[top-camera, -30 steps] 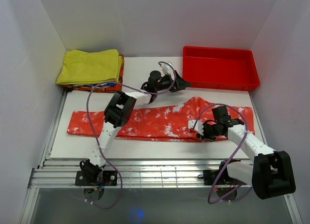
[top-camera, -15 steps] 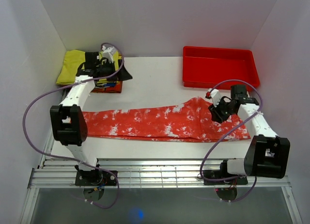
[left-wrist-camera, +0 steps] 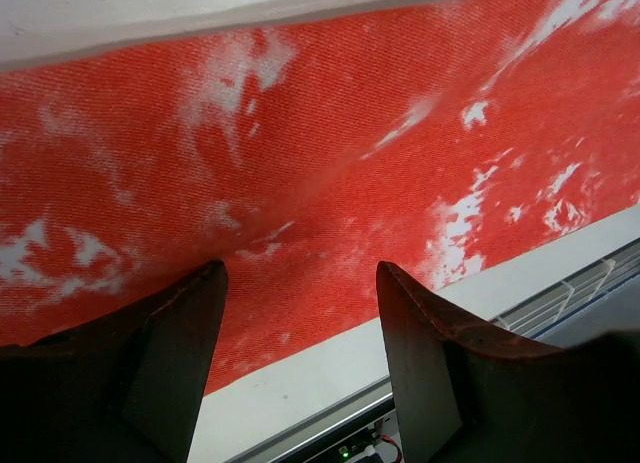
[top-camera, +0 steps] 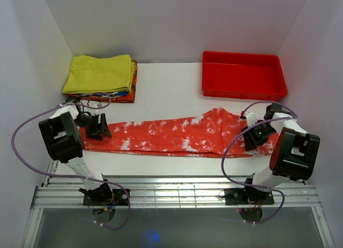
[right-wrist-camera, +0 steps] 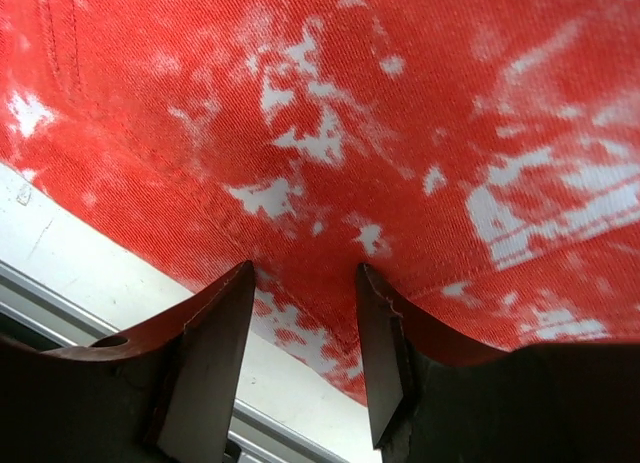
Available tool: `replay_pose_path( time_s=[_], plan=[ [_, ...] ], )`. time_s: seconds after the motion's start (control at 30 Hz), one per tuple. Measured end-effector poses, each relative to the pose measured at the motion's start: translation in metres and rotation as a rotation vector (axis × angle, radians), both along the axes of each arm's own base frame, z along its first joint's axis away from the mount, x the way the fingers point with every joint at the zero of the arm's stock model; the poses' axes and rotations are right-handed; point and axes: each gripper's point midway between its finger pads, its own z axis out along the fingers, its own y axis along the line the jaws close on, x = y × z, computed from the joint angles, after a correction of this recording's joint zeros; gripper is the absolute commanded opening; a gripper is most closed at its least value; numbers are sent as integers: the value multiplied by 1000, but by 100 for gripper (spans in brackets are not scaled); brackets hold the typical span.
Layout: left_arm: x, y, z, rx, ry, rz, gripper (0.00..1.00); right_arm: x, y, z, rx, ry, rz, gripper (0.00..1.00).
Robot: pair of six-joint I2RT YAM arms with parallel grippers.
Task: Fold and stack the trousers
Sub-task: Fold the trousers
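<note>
The red-orange trousers (top-camera: 171, 135) with white blotches lie stretched out left to right across the white board, legs together. My left gripper (top-camera: 99, 128) is low over their left end. In the left wrist view its fingers stand wide apart and empty (left-wrist-camera: 300, 275) above the cloth (left-wrist-camera: 330, 153), close to the near hem. My right gripper (top-camera: 254, 136) is low over the wide right end. In the right wrist view it is open (right-wrist-camera: 305, 273), with the blotched cloth (right-wrist-camera: 400, 113) and its near edge under the fingertips, nothing pinched.
A folded yellow garment (top-camera: 99, 73) tops a small stack at the back left. A rigid red tray (top-camera: 242, 75) stands at the back right. The white board (top-camera: 166, 92) shows bare behind the trousers. Metal rails (top-camera: 177, 192) run along the near edge.
My left gripper swung from the back centre, past the yellow stack, down to the trousers' left end. My right gripper moved out to their right end. The trousers stayed roughly in place.
</note>
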Motion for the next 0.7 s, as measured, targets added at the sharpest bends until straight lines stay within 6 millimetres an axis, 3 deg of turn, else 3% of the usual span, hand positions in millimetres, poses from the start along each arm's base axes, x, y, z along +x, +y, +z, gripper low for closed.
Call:
replay_pose_path(
  time_s=[0.23,0.33,0.4,0.5,0.63,0.7],
  plan=[
    [-2,24,-4,-19,53,59,76,-2,1,-3,9,33,-45,59],
    [3,50,-2,-19,57,111,82,-6,6,0,27,39,-47,72],
    [6,66,1,-8,43,125,93,-10,10,5,45,44,-39,76],
    [11,88,10,38,-3,114,98,-8,13,26,65,27,-39,79],
    [23,103,29,89,-72,92,98,30,7,70,50,-128,-36,78],
    [28,109,42,107,-103,88,98,43,2,81,33,-170,-39,77]
  ],
)
